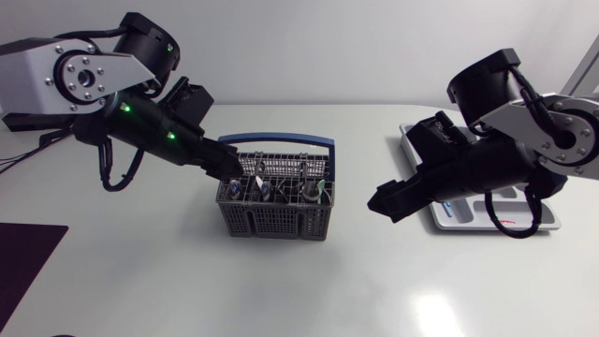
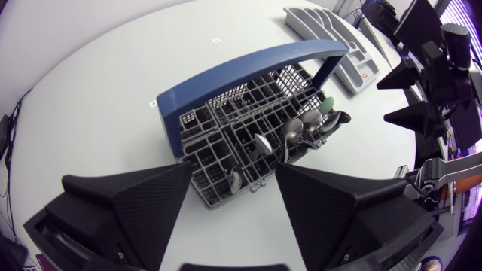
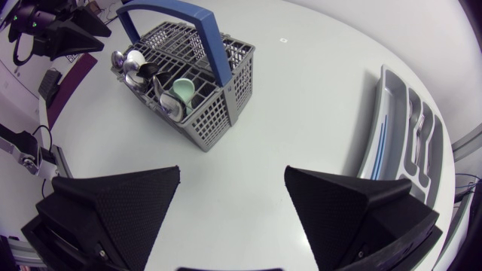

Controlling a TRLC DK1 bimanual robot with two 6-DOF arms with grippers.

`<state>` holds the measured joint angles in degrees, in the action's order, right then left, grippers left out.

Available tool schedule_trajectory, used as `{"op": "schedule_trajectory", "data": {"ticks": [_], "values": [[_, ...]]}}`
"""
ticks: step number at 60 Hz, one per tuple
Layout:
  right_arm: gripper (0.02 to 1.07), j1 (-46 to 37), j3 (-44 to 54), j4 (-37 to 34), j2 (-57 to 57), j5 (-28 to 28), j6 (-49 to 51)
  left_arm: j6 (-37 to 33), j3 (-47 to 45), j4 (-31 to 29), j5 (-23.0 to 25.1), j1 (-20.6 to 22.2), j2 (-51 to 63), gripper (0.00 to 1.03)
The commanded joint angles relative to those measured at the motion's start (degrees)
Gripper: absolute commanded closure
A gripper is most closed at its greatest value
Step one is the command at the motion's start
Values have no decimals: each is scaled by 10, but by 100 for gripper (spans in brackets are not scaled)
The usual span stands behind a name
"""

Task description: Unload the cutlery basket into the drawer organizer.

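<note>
Left gripper (image 2: 230, 181) was open, empty over the basket (image 2: 226, 113); I'd have pinched one spoon (image 2: 292, 134) clear of the handle (image 2: 248, 71); right gripper (image 3: 232, 181) was open too, near the basket.

Grey blue-handled basket (image 1: 277, 223) holds spoons (image 2: 293, 134), well apart from organizer (image 3: 399, 143).

Matte black textured wedges on left gripper (image 2: 233, 172) and right gripper (image 3: 233, 172); silver-grey screwed links, green LEDs noted on left arm (image 1: 84, 75).

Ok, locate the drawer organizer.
Head view: the drawer organizer lies at the right of the table, partly beneath my right arm, apart from the cutlery basket.
</note>
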<state>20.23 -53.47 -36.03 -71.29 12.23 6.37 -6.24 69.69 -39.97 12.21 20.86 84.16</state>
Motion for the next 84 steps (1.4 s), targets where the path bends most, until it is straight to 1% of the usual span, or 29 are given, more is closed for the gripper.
{"op": "schedule_trajectory", "data": {"ticks": [1,7,19,24,37,40,46,50,57,65,70,72,75,84], "values": [[7,10,18,3,-8,3,-11,-19,-19,5,8,7,8,33],[7,13,22,8,-8,3,-11,-26,-29,7,8,9,14,39],[7,16,27,9,-10,3,-11,-39,-34,7,8,11,29,39],[7,17,29,10,-10,3,-11,-40,-34,7,8,12,36,44],[7,18,37,14,-9,3,-11,-40,-34,9,8,23,55,44],[7,19,39,15,-9,3,-11,-40,-34,13,8,23,58,48],[7,19,42,15,-7,3,-11,-40,-35,16,8,22,60,49],[7,19,44,16,-6,3,-11,-40,-37,19,8,19,60,57],[7,19,49,18,-5,3,-11,-40,-43,23,8,17,60,62],[7,19,52,19,-4,3,-11,-40,-49,31,8,16,60,72],[7,20,52,19,-3,3,-11,-40,-49,32,8,15,60,76],[7,20,53,20,-3,3,-11,-40,-50,33,8,15,60,80],[7,20,55,20,-2,3,-11,-40,-51,34,8,15,60,83],[7,21,58,24,-1,3,-11,-39,-61,48,9,15,60,89]]}}
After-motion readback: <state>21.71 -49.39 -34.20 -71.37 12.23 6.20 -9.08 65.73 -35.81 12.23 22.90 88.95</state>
